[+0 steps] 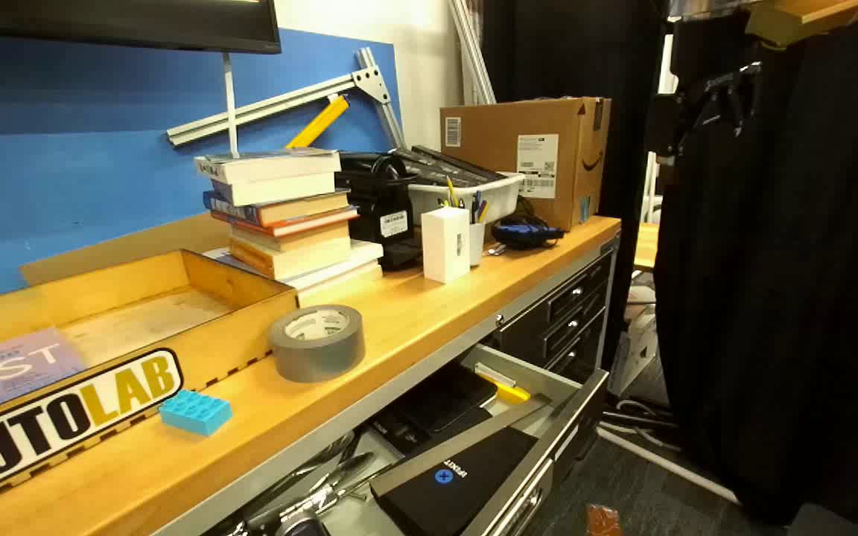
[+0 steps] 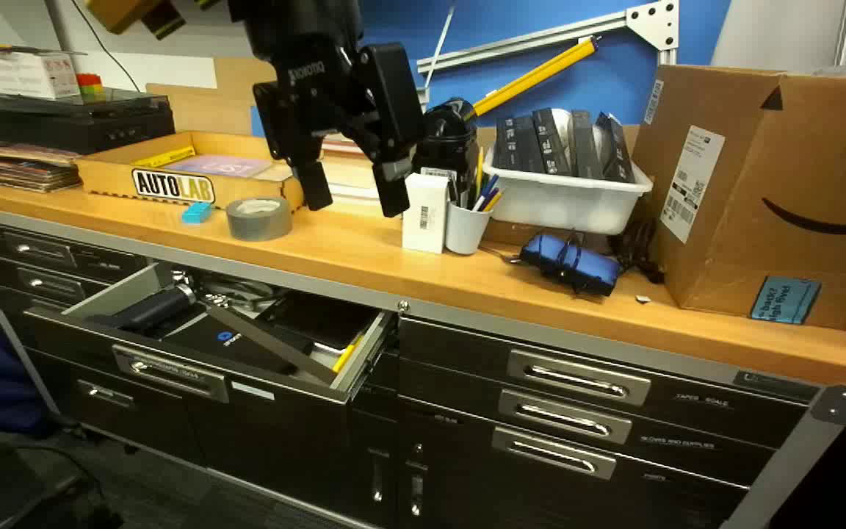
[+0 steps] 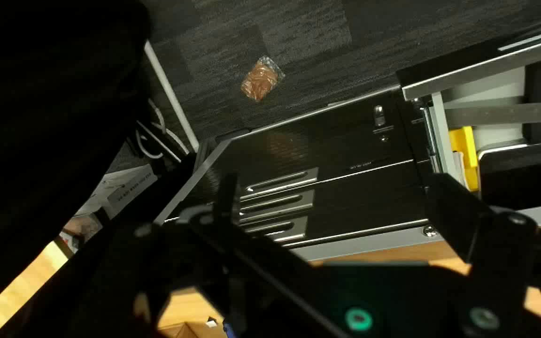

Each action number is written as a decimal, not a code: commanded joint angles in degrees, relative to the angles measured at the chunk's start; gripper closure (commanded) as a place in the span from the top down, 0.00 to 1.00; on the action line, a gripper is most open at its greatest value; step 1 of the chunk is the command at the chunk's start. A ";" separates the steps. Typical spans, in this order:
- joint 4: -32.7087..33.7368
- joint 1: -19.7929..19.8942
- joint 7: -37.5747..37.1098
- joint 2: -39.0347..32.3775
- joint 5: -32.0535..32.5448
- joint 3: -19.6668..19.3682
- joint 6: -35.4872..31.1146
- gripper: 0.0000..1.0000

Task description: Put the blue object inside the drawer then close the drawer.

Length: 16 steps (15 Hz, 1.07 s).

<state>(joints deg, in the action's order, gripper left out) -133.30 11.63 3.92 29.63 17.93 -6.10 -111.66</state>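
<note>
The blue object (image 1: 195, 412) is a small light-blue studded block. It lies on the wooden worktop in front of the AUTOLAB box, left of the grey tape roll; it also shows in an exterior view (image 2: 197, 212). The drawer (image 2: 291, 404) is pulled open below the worktop, with tools and black cases inside. It also shows in an exterior view (image 1: 559, 439) and at the right of the wrist view (image 3: 467, 72). My gripper (image 2: 354, 191) is open and empty, raised in front of the bench, apart from block and drawer. Its fingers also show in the wrist view (image 3: 343, 206).
The tape roll (image 2: 259, 219) and wooden box (image 1: 250, 335) flank the block. A white box (image 2: 425, 213), pen cup (image 2: 465, 228), white bin (image 2: 570, 198) and cardboard box (image 2: 753, 191) stand further right. Books (image 1: 287, 223) are stacked behind. A black curtain (image 1: 786, 298) hangs beyond the bench.
</note>
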 commanded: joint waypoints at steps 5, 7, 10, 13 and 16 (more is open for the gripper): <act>0.91 -0.69 -0.26 0.52 0.30 -0.52 0.20 1.00; 0.91 -0.69 -0.26 0.52 0.30 -0.52 0.20 1.00; 5.80 -3.77 -1.74 -4.40 -1.24 2.67 0.46 1.00; 10.19 -9.02 0.34 -9.45 -2.69 6.52 2.15 1.00; 14.62 -14.61 1.48 -15.95 -5.29 10.69 3.32 1.00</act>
<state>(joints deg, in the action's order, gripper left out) -125.45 0.95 3.53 20.66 15.08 1.76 -111.12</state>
